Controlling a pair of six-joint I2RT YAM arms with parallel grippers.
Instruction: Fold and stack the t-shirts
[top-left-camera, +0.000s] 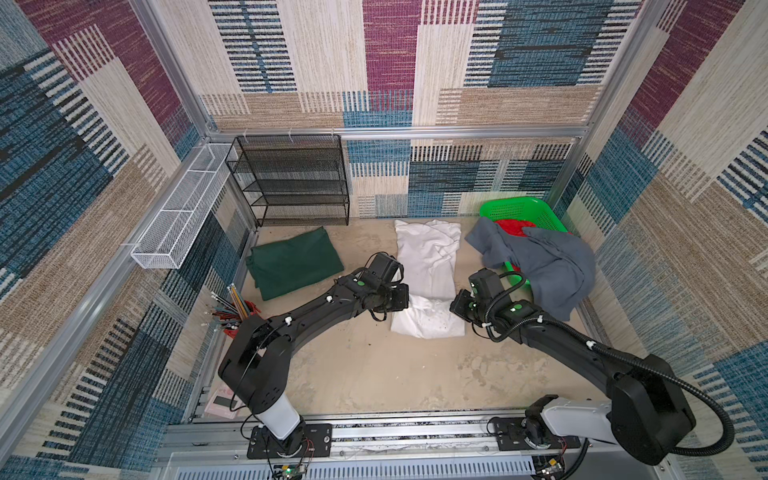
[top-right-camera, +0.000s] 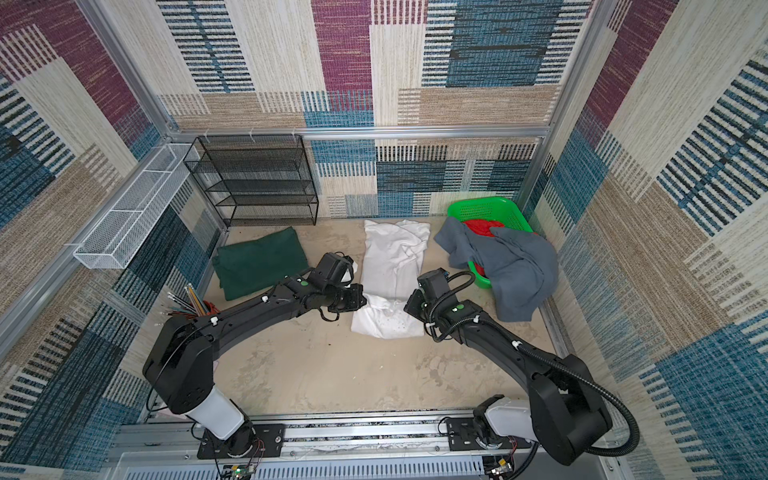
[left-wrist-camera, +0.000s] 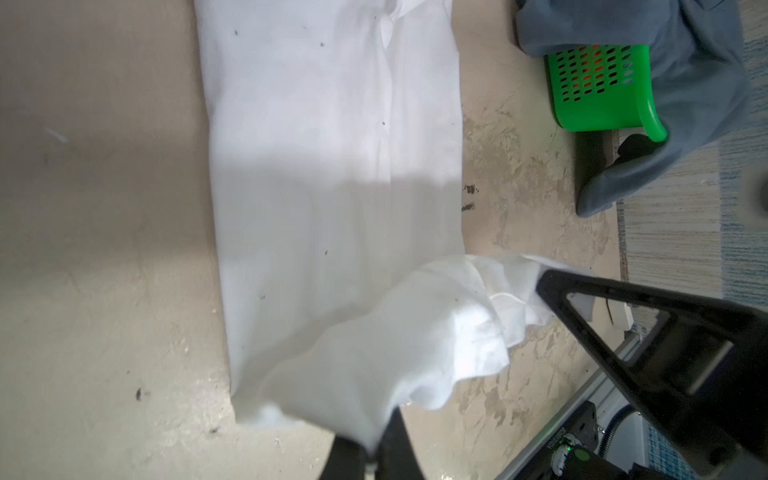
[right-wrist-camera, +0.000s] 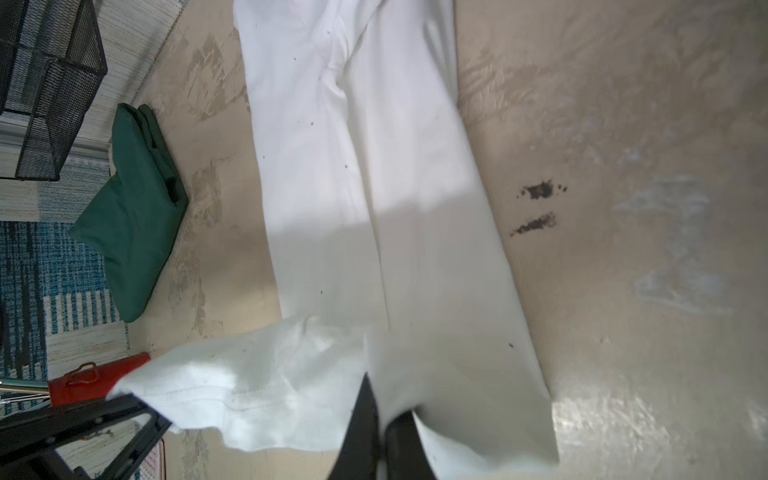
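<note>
The white t-shirt (top-left-camera: 428, 257) (top-right-camera: 390, 266) lies as a long narrow strip in the middle of the table, its near end lifted and turned over. My left gripper (top-left-camera: 409, 297) (left-wrist-camera: 376, 449) is shut on that end's left corner. On the right corner my right gripper (top-left-camera: 453, 305) (right-wrist-camera: 382, 432) is shut too. Between the two the hem hangs slack (left-wrist-camera: 457, 332). The dark green t-shirt (top-left-camera: 293, 264) (right-wrist-camera: 133, 216) lies folded at the back left. The slate grey t-shirt (top-left-camera: 544, 266) (left-wrist-camera: 698, 83) is crumpled over the green basket (top-left-camera: 519, 212) (left-wrist-camera: 598, 91).
Red cloth (top-left-camera: 513, 226) shows inside the basket. A black mesh shelf (top-left-camera: 291, 178) stands against the back wall, and a white wire tray (top-left-camera: 183, 216) hangs on the left wall. A red cup of pencils (top-left-camera: 241, 307) sits at the table's left edge.
</note>
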